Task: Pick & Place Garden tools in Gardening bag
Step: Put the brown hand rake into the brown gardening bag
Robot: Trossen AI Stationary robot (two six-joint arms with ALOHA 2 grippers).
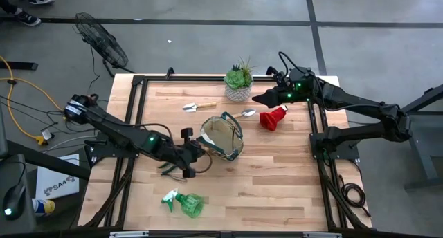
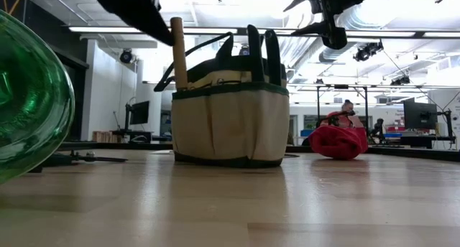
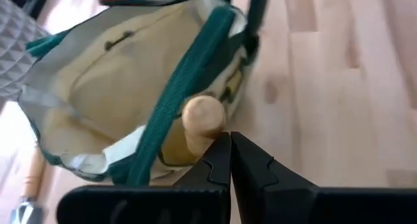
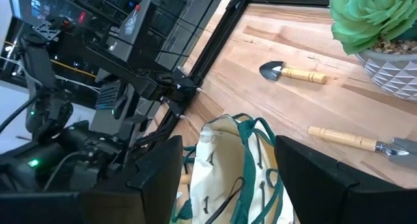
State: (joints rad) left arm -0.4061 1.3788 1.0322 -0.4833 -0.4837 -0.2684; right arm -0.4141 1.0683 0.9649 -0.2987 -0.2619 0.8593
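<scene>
The khaki gardening bag (image 1: 221,135) with green trim stands upright mid-table. A wooden tool handle (image 3: 203,116) stands upright in its outer side pocket, also in the low view (image 2: 178,57). My left gripper (image 3: 230,155) is shut at the bag's left side (image 1: 199,153), its tips right at that handle's top. My right gripper (image 4: 228,178) is open and empty, up in the air past the bag's far right (image 1: 257,99). Two wooden-handled trowels (image 1: 199,106) (image 1: 243,114), the red cone (image 1: 273,118) and the green spray bottle (image 1: 185,203) lie on the table. My left gripper's shut fingertips (image 3: 221,152) stand right beside the handle's rounded free end (image 3: 207,129), coming from the table's left. I cannot tell whether they touch it. The handle stands upright in the bag's pocket.
A green succulent in a white patterned pot (image 1: 239,82) stands at the far edge, near my right gripper. A dark tool (image 1: 169,170) lies under my left arm. Bare wood lies at the near right. Black frame rails (image 1: 138,113) run along both table sides.
</scene>
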